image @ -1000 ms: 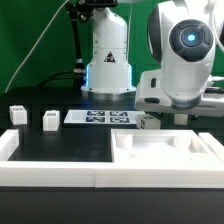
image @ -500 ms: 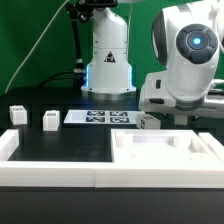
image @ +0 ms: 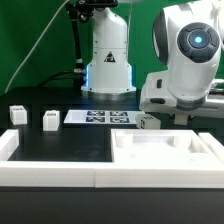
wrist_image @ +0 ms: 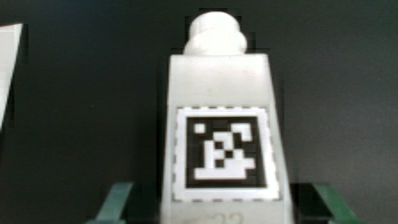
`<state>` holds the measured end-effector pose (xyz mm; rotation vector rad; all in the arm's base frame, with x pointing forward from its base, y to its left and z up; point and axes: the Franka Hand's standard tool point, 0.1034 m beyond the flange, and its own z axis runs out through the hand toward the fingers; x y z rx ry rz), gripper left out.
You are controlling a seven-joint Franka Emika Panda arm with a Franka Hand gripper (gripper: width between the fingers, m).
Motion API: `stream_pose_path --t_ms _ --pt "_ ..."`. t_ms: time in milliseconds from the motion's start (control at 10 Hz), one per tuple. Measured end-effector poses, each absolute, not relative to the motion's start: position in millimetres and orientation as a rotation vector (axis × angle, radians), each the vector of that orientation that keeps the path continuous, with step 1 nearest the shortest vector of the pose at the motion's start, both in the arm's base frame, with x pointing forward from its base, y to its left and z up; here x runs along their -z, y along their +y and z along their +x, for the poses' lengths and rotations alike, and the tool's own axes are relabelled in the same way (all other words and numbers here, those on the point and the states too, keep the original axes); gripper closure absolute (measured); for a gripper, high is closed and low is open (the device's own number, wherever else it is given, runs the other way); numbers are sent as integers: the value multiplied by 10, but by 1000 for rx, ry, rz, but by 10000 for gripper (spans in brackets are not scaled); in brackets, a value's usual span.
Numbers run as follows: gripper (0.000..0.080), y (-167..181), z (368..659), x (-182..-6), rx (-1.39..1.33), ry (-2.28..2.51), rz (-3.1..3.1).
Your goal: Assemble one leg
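Green curtain (image: 30, 50) hangs behind a black table (image: 70, 145) where the work sits at an early stage. Going by the wrist view, the leg (wrist_image: 222, 110) has been taken up by the gripper (wrist_image: 222, 205) but is not yet joined to anything. It fills that view lengthwise, its marker tag facing the camera and its rounded peg end pointing away, with dark table behind it and another white piece at the left edge. In the exterior view a small tagged white piece (image: 148, 122) shows under the arm's hand, just behind the back rim of the square tray part (image: 165, 160). I take this to be another leg, standing on the table. What seems left is to carry it to the tray part, seat the peg and turn it home. The claw is drawn in narrow: its two fingers (wrist_image: 118, 205) flank the near end of the leg and appear to pinch it on both sides, with no clear gap. Farther off, on the exterior view's left of the tray part, lies the marker board (image: 100, 118). Beyond that, well apart from the tray, stand two small white blocks (image: 50, 120) (image: 17, 114), untouched.
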<state>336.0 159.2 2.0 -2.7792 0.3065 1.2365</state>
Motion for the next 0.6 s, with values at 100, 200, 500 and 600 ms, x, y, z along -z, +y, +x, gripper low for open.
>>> stream_pose_path --t_ms 100,200,500,600 --pt "508 1592 3360 -20 -1236 307 -2779" --pt "508 1592 3361 -20 -1236 306 -2779" --pt "508 1407 3559 -516 -1295 276 -2747" --pt "508 1337 3642 -720 -1297 273 -2751"
